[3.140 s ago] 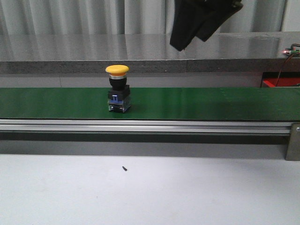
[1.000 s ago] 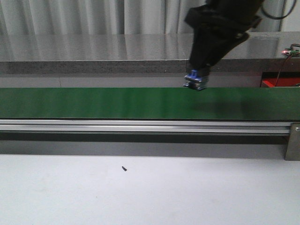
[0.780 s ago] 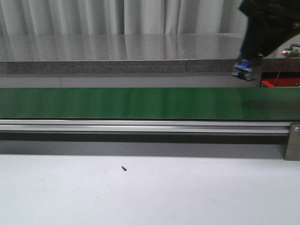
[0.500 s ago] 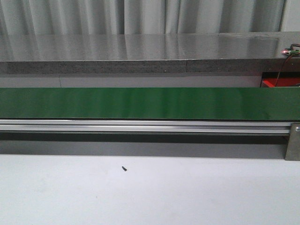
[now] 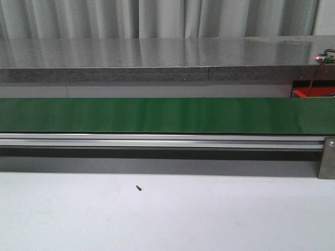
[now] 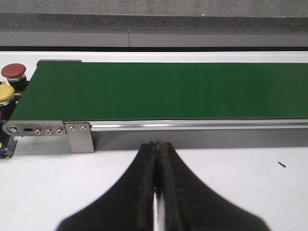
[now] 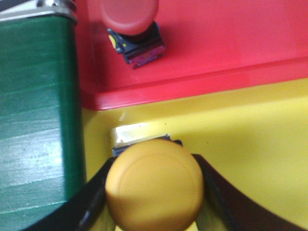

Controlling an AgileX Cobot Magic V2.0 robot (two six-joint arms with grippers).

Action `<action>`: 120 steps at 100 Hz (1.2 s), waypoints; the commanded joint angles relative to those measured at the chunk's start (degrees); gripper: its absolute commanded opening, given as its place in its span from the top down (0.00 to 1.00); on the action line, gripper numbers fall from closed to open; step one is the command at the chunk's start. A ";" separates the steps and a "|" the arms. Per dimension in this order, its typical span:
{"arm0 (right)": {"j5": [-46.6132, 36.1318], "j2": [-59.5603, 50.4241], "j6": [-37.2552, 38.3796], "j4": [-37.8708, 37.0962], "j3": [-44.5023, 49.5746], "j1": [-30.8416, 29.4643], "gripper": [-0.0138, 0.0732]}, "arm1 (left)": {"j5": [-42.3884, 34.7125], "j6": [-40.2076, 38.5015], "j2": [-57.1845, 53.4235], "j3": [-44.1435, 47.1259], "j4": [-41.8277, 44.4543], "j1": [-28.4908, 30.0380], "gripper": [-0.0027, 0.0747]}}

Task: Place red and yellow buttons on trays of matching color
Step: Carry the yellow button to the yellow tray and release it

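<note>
In the right wrist view a yellow button [image 7: 154, 185] sits between the fingers of my right gripper [image 7: 154, 192], which is shut on it just above the yellow tray [image 7: 250, 144]. Its wide cap hides where the fingers meet the body. A red button [image 7: 130, 17] stands in the red tray [image 7: 231, 43] beside it. My left gripper [image 6: 157, 144] is shut and holds nothing, hovering over the white table in front of the green belt [image 6: 168, 91]. Another red button [image 6: 13, 71] and another yellow button [image 6: 5, 91] stand at the belt's end. Neither arm shows in the front view.
The green conveyor belt [image 5: 167, 115] runs across the front view with an aluminium rail below it. A corner of the red tray [image 5: 314, 92] shows at the far right. A small dark screw [image 5: 138, 187] lies on the white table. The belt's edge [image 7: 33, 120] borders both trays.
The yellow button was lifted off the belt by my right gripper and carried right, out of the front view. The belt there now carries nothing.
</note>
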 commanded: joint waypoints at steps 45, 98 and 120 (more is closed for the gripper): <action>-2.12 3.78 0.59 2.26 -1.08 -0.37 0.46 | -3.92 -0.18 0.51 -1.57 -1.27 -0.50 0.99; -0.43 -5.05 0.59 2.53 -1.08 0.16 0.30 | -3.92 -0.18 0.51 -1.57 -1.27 -0.50 0.99; 1.43 -12.41 0.59 2.54 -1.08 4.43 0.63 | -3.92 -0.18 0.51 -1.57 -1.27 -0.50 0.99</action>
